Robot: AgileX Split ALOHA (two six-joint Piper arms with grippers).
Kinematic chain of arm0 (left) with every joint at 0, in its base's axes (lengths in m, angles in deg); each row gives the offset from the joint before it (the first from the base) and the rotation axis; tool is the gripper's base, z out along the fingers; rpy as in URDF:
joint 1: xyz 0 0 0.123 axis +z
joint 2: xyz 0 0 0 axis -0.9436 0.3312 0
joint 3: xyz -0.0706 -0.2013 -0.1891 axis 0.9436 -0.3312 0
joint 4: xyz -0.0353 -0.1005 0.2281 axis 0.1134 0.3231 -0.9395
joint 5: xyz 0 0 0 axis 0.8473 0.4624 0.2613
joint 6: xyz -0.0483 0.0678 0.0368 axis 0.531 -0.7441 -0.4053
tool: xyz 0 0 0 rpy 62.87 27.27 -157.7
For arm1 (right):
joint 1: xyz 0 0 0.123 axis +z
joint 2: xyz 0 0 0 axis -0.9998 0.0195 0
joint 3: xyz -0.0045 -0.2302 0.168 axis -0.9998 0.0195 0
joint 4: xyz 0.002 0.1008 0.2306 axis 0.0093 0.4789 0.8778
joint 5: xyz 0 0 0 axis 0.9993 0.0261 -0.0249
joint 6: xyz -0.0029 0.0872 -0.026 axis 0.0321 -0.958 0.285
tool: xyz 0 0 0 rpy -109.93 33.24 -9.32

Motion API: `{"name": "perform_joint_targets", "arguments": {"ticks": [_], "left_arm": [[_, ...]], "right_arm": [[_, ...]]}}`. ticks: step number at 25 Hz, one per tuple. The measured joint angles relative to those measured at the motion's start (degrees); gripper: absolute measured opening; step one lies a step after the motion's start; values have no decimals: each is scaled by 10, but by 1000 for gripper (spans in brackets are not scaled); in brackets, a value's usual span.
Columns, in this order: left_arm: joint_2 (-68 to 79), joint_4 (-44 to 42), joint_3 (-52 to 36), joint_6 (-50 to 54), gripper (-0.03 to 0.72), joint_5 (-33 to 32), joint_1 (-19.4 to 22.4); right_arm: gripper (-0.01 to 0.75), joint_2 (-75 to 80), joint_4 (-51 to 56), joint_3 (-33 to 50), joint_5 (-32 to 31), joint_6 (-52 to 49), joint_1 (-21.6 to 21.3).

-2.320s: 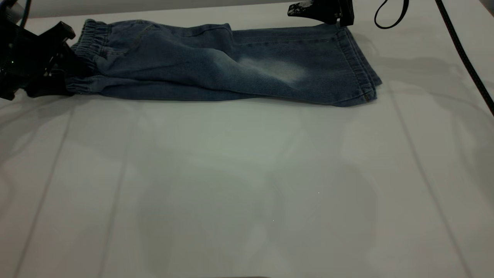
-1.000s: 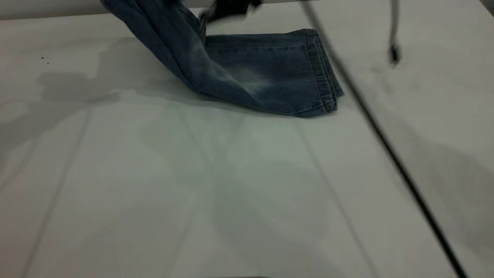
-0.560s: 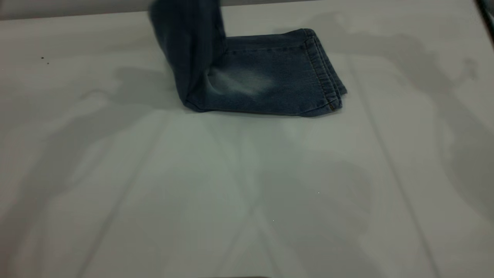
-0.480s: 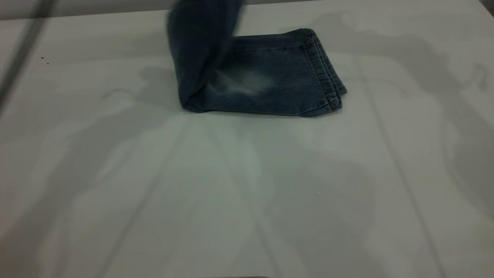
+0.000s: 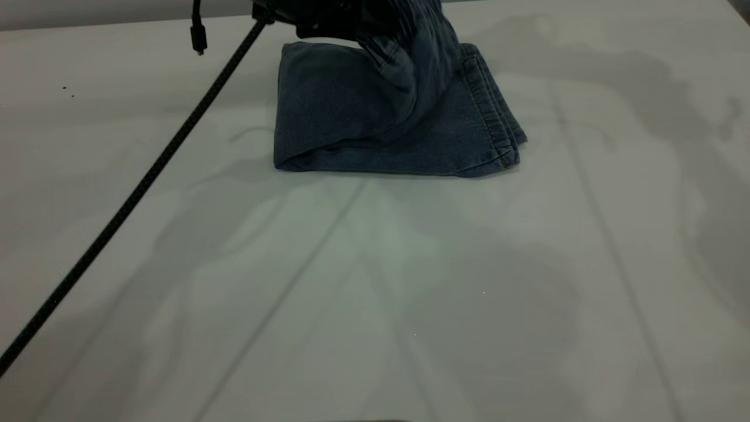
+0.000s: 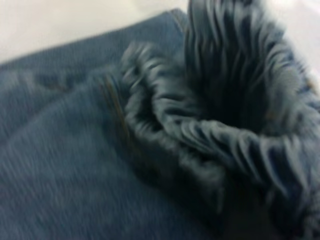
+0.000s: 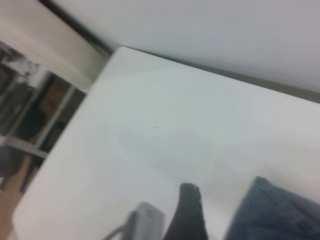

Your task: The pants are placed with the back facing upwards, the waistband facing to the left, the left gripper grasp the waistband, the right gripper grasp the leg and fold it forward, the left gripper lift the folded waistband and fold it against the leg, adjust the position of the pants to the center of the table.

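Note:
The pants point(image 5: 328, 111) lie folded at the far middle of the table point(image 5: 375, 281). My left gripper point(image 5: 363, 20) hangs over them at the far edge, opening at the puckered waistband point(image 5: 419, 41), which is still lifted and droops down toward the leg's stitched hems point(image 5: 498, 117). The upper half is doubled over the leg point(image 5: 463, 146), so the faded oval is covered. The gathered waistband point(image 6: 240, 100) fills the left wrist view and hides the fingers. My right gripper point(image 7: 200, 212) is out of the exterior view and hovers above the table beside a denim corner point(image 7: 275, 215).
A black braided cable point(image 5: 135, 193) runs diagonally from the left arm across the table's left half to the near left edge. A short lead with a plug point(image 5: 198, 38) dangles beside it. The right wrist view shows the table's corner point(image 7: 120, 50) and shelving point(image 7: 30, 115) beyond.
The waistband half, earlier standing upright, has swung to the right and come down over the leg. The left gripper and its cable have entered the view. The leg hems have stayed in place.

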Motion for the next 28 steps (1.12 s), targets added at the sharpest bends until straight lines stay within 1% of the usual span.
{"name": "perform_joint_targets", "arguments": {"ticks": [1,4,5,7,10,15,18,20,22,23,25,26,28], "left_arm": [[-1,0,0,-8,431,1,0],[-10,-4,0,-31,600,9,2],[-20,-8,0,-35,638,17,3],[-46,-19,0,-41,669,31,7],[-94,-34,0,-44,662,44,22],[-176,-40,0,-47,578,62,66],[-212,-40,0,-47,540,77,92],[-225,-40,0,-52,529,80,105],[-232,-40,0,-61,526,81,112],[-232,-40,0,-66,526,82,113],[-232,-40,0,-74,524,82,115],[-232,-40,0,-78,524,82,115],[-232,-40,0,-87,524,82,115]], "right_arm": [[528,0,-11,0,0,-5,0],[528,0,-58,0,0,-24,0],[528,0,-72,0,-1,-32,0],[528,1,-90,0,-1,-42,0],[528,12,-89,-1,-1,-47,0],[515,40,-84,2,-1,-61,7],[491,45,-82,29,1,-64,27],[481,48,-76,43,1,-62,44],[477,49,-42,48,0,-58,55],[476,49,-5,48,0,-46,56],[476,46,91,48,2,-1,56],[475,43,121,48,2,25,55],[475,36,144,48,4,83,55]]}}
